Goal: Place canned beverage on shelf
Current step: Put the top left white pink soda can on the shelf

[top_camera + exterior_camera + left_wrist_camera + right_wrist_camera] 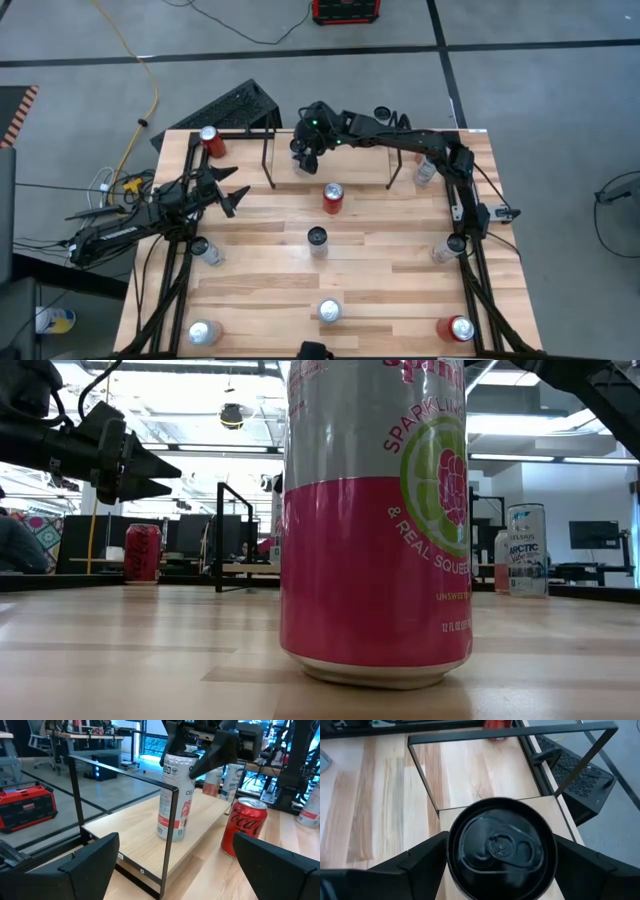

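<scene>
A tall white canned beverage with a black top stands upright at the left end of the shelf, a low black-rod rack with a light wood board at the table's far edge. My right gripper reaches over from the right and is closed around the can's top. My left gripper waits open and level at the table's left side, facing the shelf, with nothing between its fingers. My right gripper pinches the can's upper side wall just below the rim between its two fingers, one on each side. It comes slanting down from the table's right side. The can is upright, its base on or just above the shelf board; which, I cannot tell.
Several other cans stand about the table: a red cola can just in front of the shelf, a black-topped one mid-table, a red one far left, others at the edges. A pink and grey can stands close to the low camera.
</scene>
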Robot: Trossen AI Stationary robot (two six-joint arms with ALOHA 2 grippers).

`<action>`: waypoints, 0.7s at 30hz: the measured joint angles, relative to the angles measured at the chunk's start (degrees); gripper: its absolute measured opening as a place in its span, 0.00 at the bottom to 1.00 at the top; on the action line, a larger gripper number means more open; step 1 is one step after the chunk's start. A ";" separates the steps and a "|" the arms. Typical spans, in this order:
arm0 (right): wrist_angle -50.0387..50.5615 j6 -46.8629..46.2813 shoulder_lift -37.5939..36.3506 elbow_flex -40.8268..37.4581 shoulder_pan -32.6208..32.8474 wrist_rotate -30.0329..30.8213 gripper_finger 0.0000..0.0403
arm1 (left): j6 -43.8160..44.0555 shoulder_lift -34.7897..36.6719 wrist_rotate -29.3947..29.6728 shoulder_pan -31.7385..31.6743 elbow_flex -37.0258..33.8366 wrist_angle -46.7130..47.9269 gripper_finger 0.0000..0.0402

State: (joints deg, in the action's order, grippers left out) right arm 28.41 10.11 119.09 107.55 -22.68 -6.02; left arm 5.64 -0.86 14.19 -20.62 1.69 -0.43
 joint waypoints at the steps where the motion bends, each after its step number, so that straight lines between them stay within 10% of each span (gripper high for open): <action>1: 0.05 0.01 0.00 0.00 -0.04 0.00 0.85 | 0.01 0.00 0.01 0.00 0.00 0.00 0.93; 21: 2.67 3.70 -2.01 -0.17 -0.10 -0.91 0.71 | -0.03 0.00 -0.19 0.00 -0.04 0.02 0.93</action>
State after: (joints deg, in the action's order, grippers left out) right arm 31.08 13.81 117.08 107.37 -22.78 -6.93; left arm 5.61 -0.86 14.00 -20.62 1.65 -0.40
